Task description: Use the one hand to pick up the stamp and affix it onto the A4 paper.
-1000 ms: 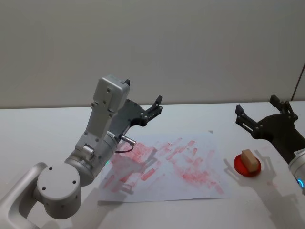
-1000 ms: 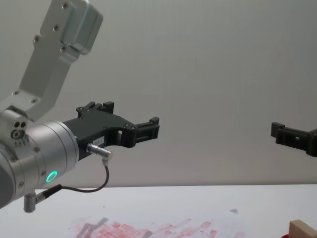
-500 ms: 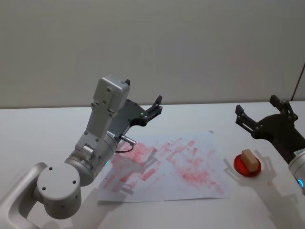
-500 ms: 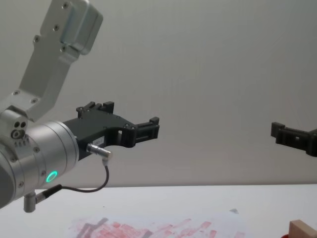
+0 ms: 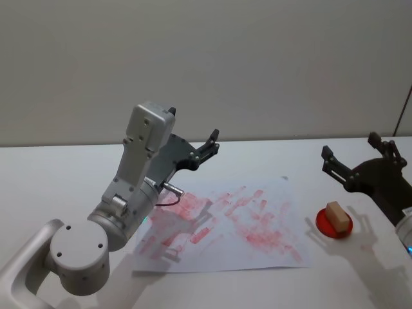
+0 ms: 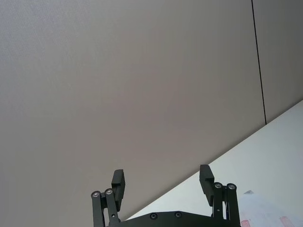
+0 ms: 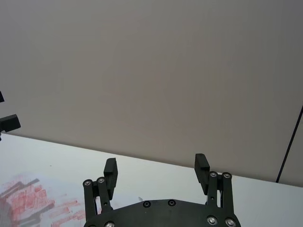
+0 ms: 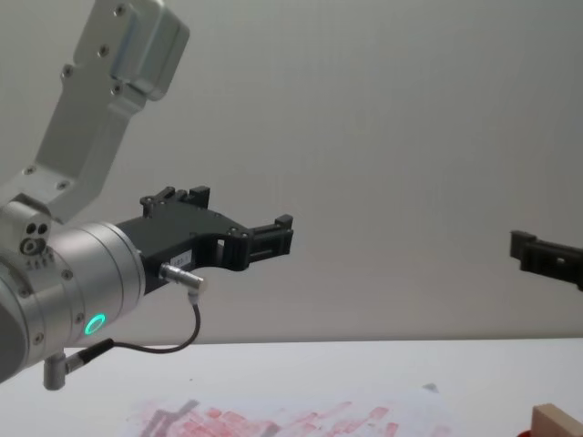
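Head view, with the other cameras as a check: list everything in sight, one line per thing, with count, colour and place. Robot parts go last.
stamp: one, pale wood, standing on the red dish, right of the paper.
red dish: one, red, on the table off the paper's right edge.
A4 paper: one, white with many red-pink prints, flat in the middle of the table.
table: one, white, under everything.
wall: one, plain grey-beige, behind the table.
left gripper: one, black on a silver-grey arm, open, raised over the paper's left part.
right gripper: one, black, open, raised at the right, beyond the dish, touching nothing.
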{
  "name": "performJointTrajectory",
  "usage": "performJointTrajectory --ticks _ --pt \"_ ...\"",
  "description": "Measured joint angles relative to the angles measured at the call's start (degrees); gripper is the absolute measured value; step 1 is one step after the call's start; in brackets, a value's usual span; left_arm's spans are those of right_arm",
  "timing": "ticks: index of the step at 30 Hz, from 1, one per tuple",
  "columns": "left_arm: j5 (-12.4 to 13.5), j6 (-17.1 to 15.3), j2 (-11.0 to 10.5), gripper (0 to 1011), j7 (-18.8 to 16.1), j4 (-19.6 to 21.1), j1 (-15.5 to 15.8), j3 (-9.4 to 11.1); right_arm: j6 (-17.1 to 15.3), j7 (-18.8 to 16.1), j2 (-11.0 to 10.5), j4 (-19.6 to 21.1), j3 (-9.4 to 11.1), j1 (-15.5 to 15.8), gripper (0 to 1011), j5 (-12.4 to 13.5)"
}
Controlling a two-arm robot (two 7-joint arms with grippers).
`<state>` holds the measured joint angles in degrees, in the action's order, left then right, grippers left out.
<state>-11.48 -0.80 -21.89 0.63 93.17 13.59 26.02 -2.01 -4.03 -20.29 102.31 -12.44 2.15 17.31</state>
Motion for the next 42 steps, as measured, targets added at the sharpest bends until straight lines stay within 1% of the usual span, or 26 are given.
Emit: performJointTrajectory --ticks 6,11,15,16,19,22,23,26,27,30,31,34,35,42 --pt "0.0 0.0 0.0 1001 0.0 0.0 0.0 0.0 -0.7 1.4 -1.5 2.3 0.7 2.8 1001 1.4" --pt "0.0 0.0 0.0 1001 0.0 0.0 0.0 0.0 -1.2 2.3 -2.2 3.4 1.0 4.2 1001 2.1" --pt "0.0 0.0 0.0 1001 0.0 0.0 0.0 0.0 -2.8 3.8 -2.9 4.7 1.5 6.1 1001 3.3" --pt "0.0 0.0 0.0 1001 0.0 0.0 0.0 0.0 -2.8 3.8 -2.9 4.7 1.5 6.1 1001 3.3" --pt "0.0 0.0 0.0 1001 0.0 0.0 0.0 0.0 -4.4 4.8 -3.3 5.4 1.8 7.1 1001 4.3" --pt "0.0 0.0 0.0 1001 0.0 0.0 0.0 0.0 -5.4 5.1 -3.4 5.5 2.0 7.4 1001 4.9" --pt "0.0 0.0 0.0 1001 0.0 0.0 0.0 0.0 -6.2 5.3 -3.5 5.5 2.1 7.6 1001 5.3" --pt "0.0 0.0 0.0 1001 0.0 0.0 0.0 0.0 -7.5 5.3 -3.5 5.5 2.2 7.6 1001 6.0" --pt "0.0 0.0 0.0 1001 0.0 0.0 0.0 0.0 -8.5 5.3 -3.5 5.2 2.3 7.5 1001 6.5" --pt "0.0 0.0 0.0 1001 0.0 0.0 0.0 0.0 -10.2 5.0 -3.3 4.3 2.4 6.9 1001 7.1" --pt "0.0 0.0 0.0 1001 0.0 0.0 0.0 0.0 -11.2 4.6 -3.2 3.8 2.4 6.5 1001 7.5" --pt "0.0 0.0 0.0 1001 0.0 0.0 0.0 0.0 -12.5 3.8 -2.9 2.9 2.5 5.7 1001 7.8" --pt "0.0 0.0 0.0 1001 0.0 0.0 0.0 0.0 -13.4 3.3 -2.7 2.3 2.4 5.1 1001 7.9" --pt "0.0 0.0 0.0 1001 0.0 0.0 0.0 0.0 -17.4 1.0 -1.8 -0.5 2.1 2.5 1001 8.1"
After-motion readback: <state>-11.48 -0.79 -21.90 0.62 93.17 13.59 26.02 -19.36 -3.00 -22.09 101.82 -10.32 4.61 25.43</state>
